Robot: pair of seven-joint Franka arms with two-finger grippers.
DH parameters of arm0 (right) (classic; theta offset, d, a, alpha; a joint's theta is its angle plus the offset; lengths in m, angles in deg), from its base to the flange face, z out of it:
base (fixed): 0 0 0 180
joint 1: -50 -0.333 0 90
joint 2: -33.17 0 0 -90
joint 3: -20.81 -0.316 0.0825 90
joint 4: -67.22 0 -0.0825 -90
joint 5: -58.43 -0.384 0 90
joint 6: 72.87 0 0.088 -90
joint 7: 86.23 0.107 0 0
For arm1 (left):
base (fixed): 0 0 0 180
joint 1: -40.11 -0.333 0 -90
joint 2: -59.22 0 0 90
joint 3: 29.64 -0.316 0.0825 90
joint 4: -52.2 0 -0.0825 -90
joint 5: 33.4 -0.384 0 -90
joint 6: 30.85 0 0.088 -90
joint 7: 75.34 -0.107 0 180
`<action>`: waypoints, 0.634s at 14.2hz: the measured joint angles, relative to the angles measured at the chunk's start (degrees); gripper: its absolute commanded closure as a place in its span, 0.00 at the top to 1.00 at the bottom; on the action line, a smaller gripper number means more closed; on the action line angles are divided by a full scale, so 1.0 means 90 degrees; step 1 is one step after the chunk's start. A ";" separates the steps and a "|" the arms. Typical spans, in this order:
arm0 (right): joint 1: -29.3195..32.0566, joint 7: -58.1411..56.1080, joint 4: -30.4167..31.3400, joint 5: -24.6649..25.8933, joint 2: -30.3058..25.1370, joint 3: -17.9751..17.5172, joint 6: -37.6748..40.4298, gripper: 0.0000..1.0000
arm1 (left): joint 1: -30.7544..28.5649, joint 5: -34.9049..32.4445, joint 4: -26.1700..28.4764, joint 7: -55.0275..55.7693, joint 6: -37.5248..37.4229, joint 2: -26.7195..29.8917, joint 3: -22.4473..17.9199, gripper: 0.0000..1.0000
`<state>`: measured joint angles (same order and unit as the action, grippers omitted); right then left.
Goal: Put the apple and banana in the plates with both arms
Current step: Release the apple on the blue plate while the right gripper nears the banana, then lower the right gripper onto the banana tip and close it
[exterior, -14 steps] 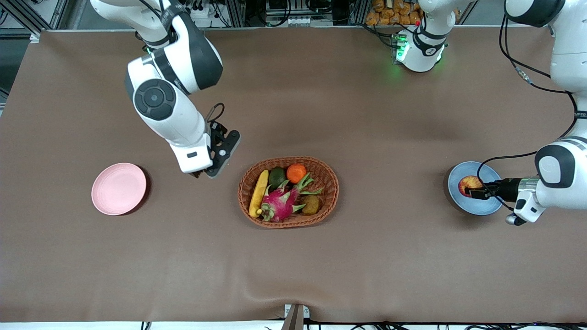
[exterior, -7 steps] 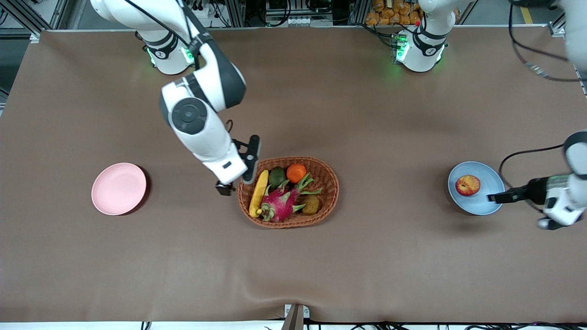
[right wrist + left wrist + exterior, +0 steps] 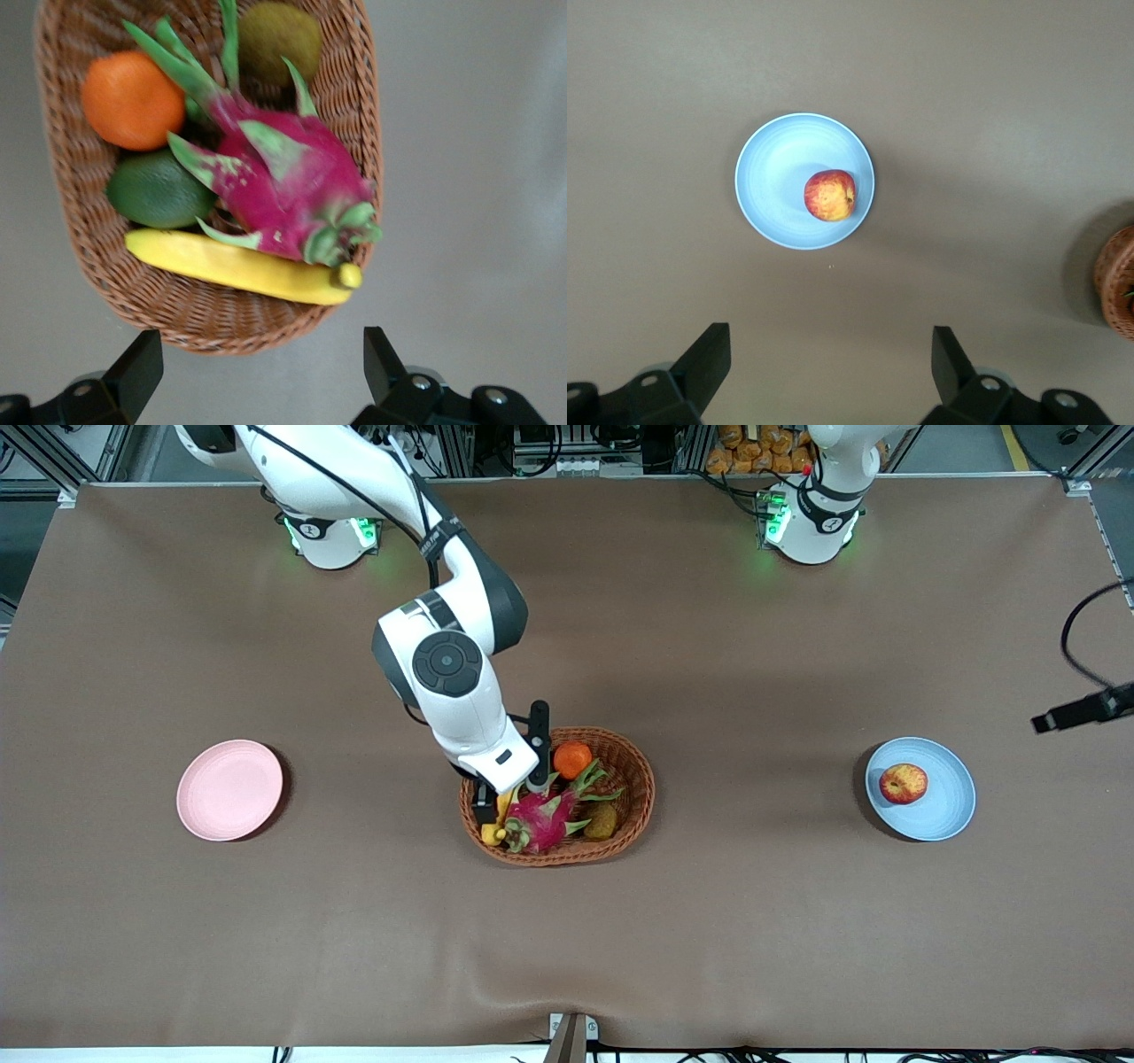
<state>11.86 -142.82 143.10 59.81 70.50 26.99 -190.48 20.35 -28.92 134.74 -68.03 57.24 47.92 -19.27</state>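
Note:
The apple lies in the pale blue plate toward the left arm's end of the table, and both show in the left wrist view, apple on plate. My left gripper is open and empty, high over the bare table beside that plate, and shows at the front view's edge. The banana lies in the wicker basket along its rim. My right gripper is open and empty over the banana's end of the basket, and also shows in the right wrist view. In the front view only the banana's end shows. The pink plate is empty.
The basket also holds a magenta dragon fruit, an orange, a brown kiwi and a green fruit. The basket stands mid-table on a brown cloth, between the two plates.
My left gripper let go of the apple on the blue plate and drew up and away from it. My right arm swung from beside the basket to over it.

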 measured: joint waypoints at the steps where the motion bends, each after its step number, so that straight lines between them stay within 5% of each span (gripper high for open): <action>1: 0.0024 -0.0014 -0.0020 0.0139 0.0061 0.0017 -0.0168 1.00 | -0.0001 -0.0001 0.0005 0.0306 -0.0097 0.0156 0.0111 1.00; 6: 0.0035 -0.0013 -0.0041 0.0262 0.0449 0.0028 -0.0816 1.00 | 0.0062 -0.0722 0.0050 0.2018 -0.0235 0.0342 0.1370 1.00; 9: 0.0037 -0.0012 -0.0063 0.0267 0.0559 0.0033 -0.0888 1.00 | 0.0039 -0.0792 0.0050 0.2145 -0.0114 0.0342 0.1446 1.00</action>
<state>12.19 -142.93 142.53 62.22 75.53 27.29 -198.47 20.70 -36.04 135.19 -48.73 56.22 50.99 -6.26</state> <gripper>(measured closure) 0.000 0.000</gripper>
